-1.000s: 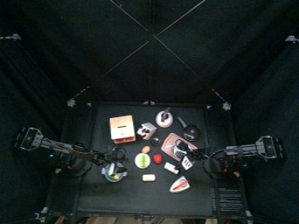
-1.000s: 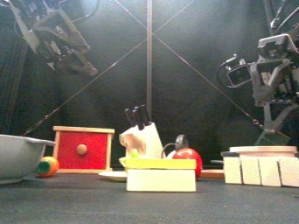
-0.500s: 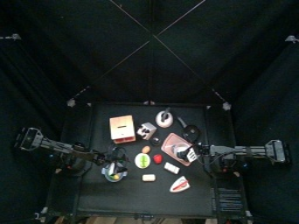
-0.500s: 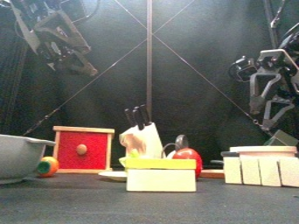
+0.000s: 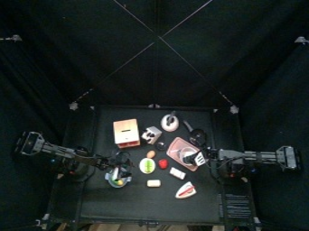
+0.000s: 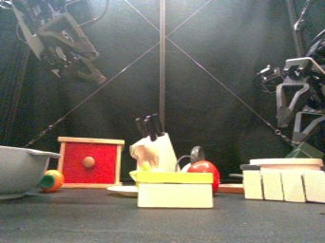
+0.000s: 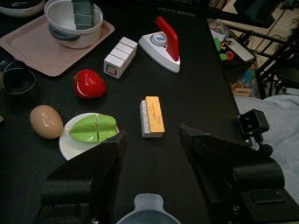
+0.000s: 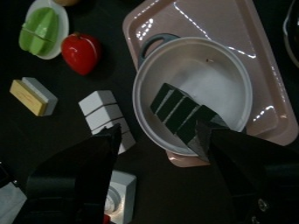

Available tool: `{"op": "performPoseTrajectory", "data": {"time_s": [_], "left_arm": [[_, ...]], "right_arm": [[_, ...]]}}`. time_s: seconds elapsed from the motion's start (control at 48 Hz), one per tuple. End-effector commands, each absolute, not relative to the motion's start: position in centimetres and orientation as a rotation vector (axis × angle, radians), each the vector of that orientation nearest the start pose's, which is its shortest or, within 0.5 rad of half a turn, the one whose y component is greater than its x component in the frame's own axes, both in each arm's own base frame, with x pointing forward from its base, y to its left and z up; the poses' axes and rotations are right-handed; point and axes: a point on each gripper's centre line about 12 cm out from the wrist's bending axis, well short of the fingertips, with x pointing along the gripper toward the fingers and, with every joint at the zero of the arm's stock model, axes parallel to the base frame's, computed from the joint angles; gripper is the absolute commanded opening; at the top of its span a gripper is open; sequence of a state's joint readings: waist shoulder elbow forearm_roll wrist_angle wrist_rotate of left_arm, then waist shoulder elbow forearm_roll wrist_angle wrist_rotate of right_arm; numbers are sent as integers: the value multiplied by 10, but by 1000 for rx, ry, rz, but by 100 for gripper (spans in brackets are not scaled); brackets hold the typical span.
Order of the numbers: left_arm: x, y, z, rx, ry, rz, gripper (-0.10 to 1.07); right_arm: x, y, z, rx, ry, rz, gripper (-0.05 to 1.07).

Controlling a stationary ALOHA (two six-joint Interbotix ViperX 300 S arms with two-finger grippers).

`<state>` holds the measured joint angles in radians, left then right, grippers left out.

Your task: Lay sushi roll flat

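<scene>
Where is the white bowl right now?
The white bowl sits on the pink tray, right of the table's middle in the top view, near the right claw.

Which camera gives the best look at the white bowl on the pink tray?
Right wrist view: the white bowl fills the middle, interior visible. Left wrist view catches it near the edge; top view shows it tiny; front view, not clearly.

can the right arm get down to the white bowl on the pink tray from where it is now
Probably yes. In the right wrist view the right gripper hangs above the bowl with its jaws open, and nothing lies between them. The bowl sits open on the tray, with only dark strips inside.
</scene>
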<state>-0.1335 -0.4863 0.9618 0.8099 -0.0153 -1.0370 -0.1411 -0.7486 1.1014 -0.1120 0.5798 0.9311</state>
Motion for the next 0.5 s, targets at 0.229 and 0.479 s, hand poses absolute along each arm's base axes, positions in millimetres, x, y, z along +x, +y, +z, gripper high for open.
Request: {"op": "performPoseTrajectory", "data": {"time_s": [0.229,0.479], "left_arm": [[284,-38,234,-196,463,-89,87],[284,-37,235,-197,462,-86,87]], "right_arm": [[186,-34,188,813,864,-601,98],[192,-36,183,808,830,-588,98]]}}
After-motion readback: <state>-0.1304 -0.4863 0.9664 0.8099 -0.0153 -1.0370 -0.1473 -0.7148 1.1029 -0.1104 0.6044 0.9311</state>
